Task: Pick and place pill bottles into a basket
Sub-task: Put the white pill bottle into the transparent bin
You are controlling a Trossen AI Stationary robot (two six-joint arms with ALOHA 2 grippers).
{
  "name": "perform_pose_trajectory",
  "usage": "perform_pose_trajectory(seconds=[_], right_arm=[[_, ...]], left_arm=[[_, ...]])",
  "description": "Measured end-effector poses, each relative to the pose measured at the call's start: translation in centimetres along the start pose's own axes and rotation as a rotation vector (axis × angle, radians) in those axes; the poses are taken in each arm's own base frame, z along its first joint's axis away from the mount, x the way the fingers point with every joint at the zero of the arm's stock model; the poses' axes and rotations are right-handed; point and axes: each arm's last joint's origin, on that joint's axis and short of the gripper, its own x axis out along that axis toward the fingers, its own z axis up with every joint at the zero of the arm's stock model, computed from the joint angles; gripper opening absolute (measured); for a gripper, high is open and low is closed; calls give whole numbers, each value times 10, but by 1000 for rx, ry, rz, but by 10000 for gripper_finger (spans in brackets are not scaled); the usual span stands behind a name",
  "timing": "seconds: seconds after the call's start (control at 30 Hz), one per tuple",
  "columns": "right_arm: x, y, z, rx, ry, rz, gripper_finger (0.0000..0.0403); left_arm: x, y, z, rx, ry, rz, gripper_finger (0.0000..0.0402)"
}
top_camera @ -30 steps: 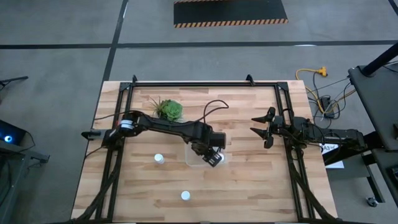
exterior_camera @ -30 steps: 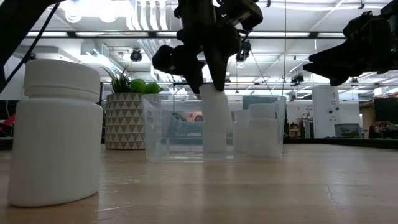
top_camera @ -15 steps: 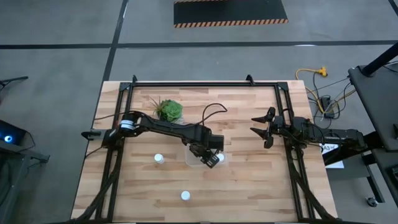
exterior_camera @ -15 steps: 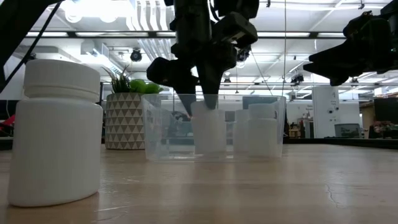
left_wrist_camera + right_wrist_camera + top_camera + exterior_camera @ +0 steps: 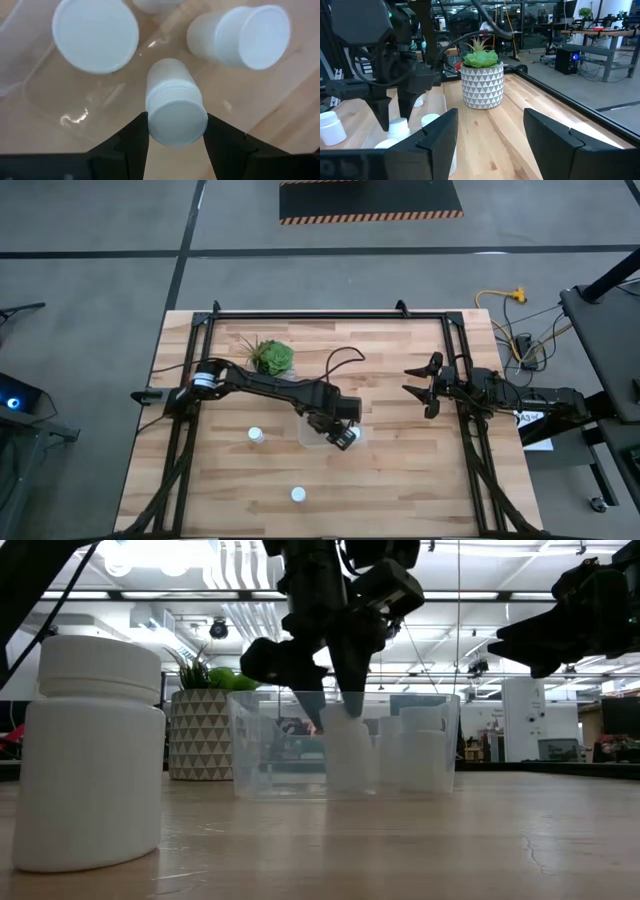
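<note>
- a bottle [image 5: 176, 107] stands between the two fingers [image 5: 131, 145] of the left hand [image 5: 341, 436], inside the basket [image 5: 250, 745]; in the left wrist view the fingers flank its cap on both sides, but whether they touch it or stand just clear cannot be told.
- two more bottles stand in the basket just beyond that hand: one with a wide round cap [image 5: 95, 34], one leaning cap-outward [image 5: 240, 36]; a fourth shows only as a sliver at the frame edge.
- the basket sits on the bench [image 5: 400, 480] directly under the left hand; the low view shows the hand reaching down into it from above.
- outside the basket, one bottle [image 5: 255, 434] stands on the bench near the left arm's forearm, and another [image 5: 297, 494] stands well apart from the hand, toward the bench's near edge.
- a potted plant [image 5: 271, 357] stands beside the left arm, behind the basket.
- the right hand [image 5: 418, 387] hovers over the bench's right part, well apart from the basket, fingers spread and holding nothing.
</note>
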Motion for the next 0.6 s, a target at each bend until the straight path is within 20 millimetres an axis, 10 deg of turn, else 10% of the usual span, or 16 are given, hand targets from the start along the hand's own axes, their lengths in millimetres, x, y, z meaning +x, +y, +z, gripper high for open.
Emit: perform_pose_trajectory(seconds=[0.6], right_arm=[[0,0,0,0,0,0,215]], left_arm=[[2,-1,0,-6,16,-34,160]])
